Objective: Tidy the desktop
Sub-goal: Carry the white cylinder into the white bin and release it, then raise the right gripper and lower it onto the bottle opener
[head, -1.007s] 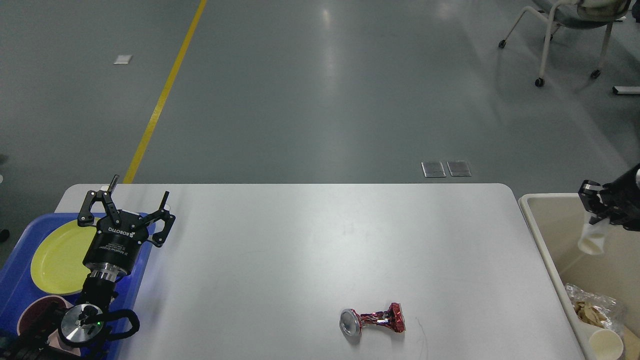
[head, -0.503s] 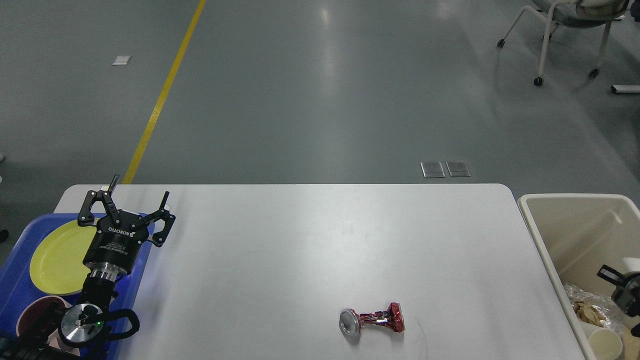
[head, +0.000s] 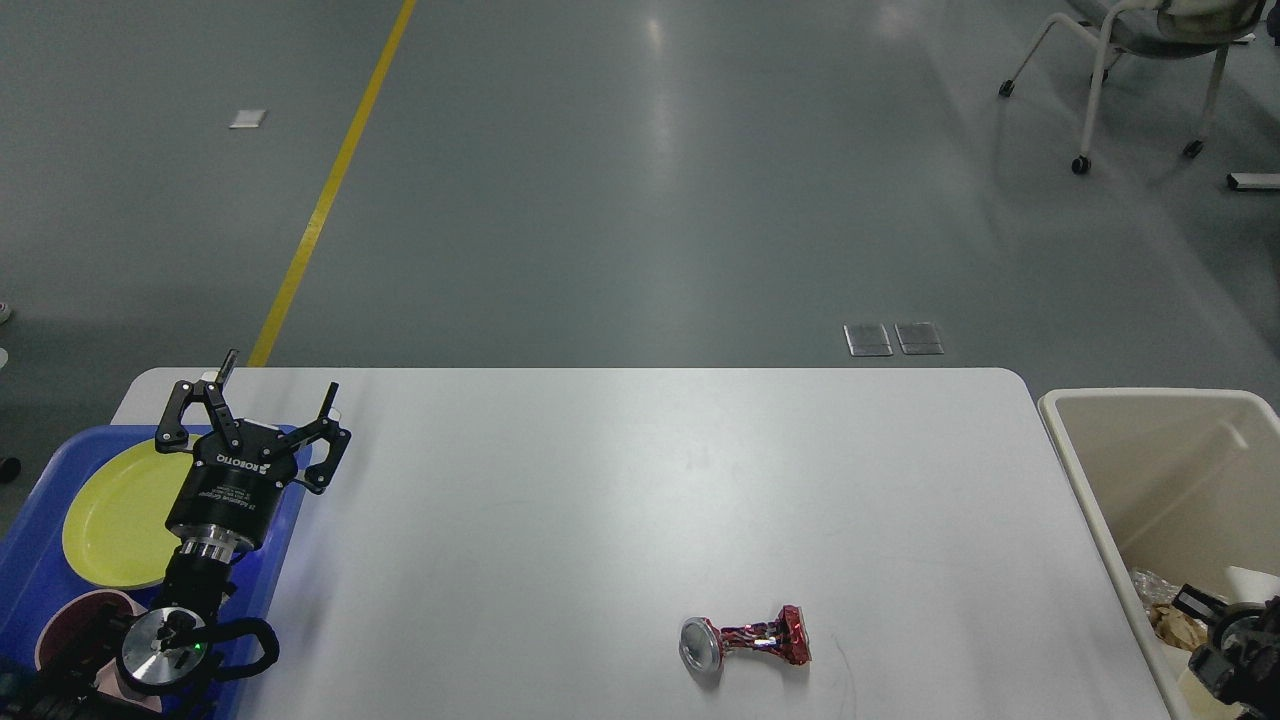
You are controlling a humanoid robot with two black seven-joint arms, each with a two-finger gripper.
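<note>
We see our white desktop carrying a crushed red can near its front edge, and a blue tray at its left end.

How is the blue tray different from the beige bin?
The tray is blue and shallow, at the desktop's left end; the bin is beige and deep, at its right end. The tray holds a yellow plate; the bin holds crumpled trash. Both are open containers.
</note>
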